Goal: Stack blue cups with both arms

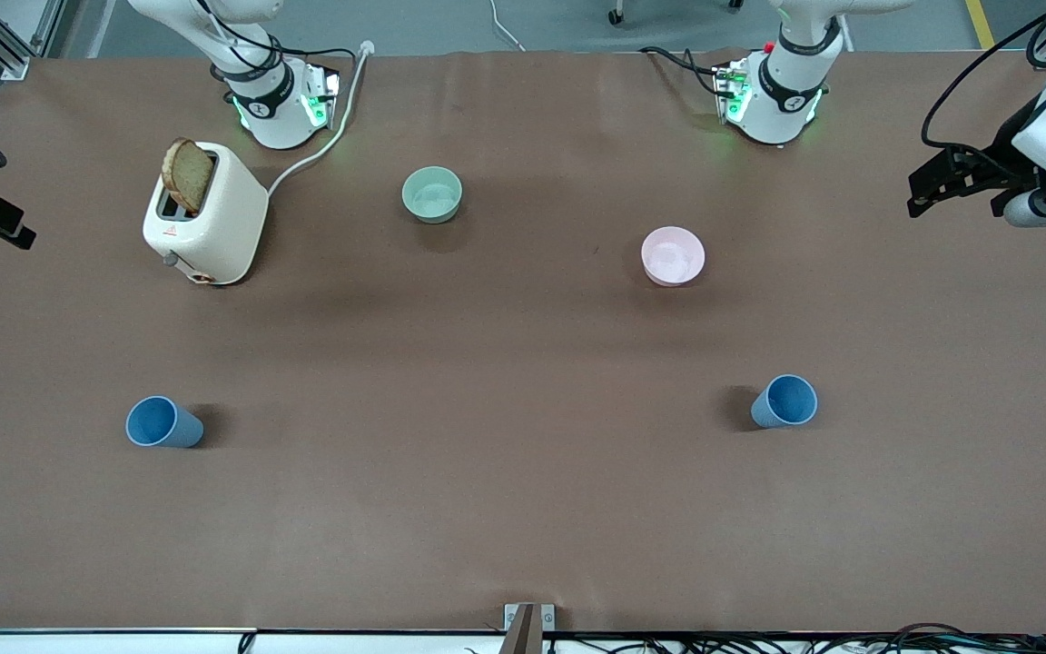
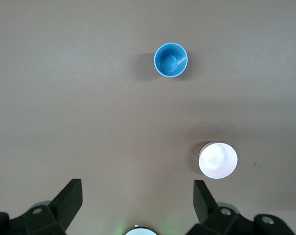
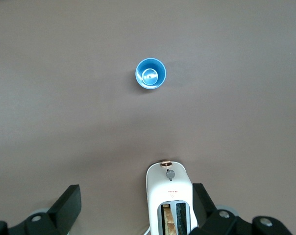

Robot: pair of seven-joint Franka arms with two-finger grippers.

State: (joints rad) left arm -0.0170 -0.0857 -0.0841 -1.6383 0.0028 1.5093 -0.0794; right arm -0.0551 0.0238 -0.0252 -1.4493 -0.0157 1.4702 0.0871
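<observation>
Two blue cups stand upright and apart on the brown table. One cup point(image 1: 162, 422) is toward the right arm's end and also shows in the right wrist view point(image 3: 150, 73). The other cup point(image 1: 785, 401) is toward the left arm's end and also shows in the left wrist view point(image 2: 170, 59). My left gripper point(image 2: 138, 188) is open and empty, high over the table near its base. My right gripper point(image 3: 136, 193) is open and empty, high over the toaster point(image 3: 168, 196). Both grippers show in the front view.
A white toaster point(image 1: 205, 213) with a bread slice point(image 1: 187, 174) stands near the right arm's base. A pale green bowl point(image 1: 432, 193) and a pink bowl point(image 1: 673, 255) sit farther from the front camera than the cups. The pink bowl also shows in the left wrist view point(image 2: 217, 160).
</observation>
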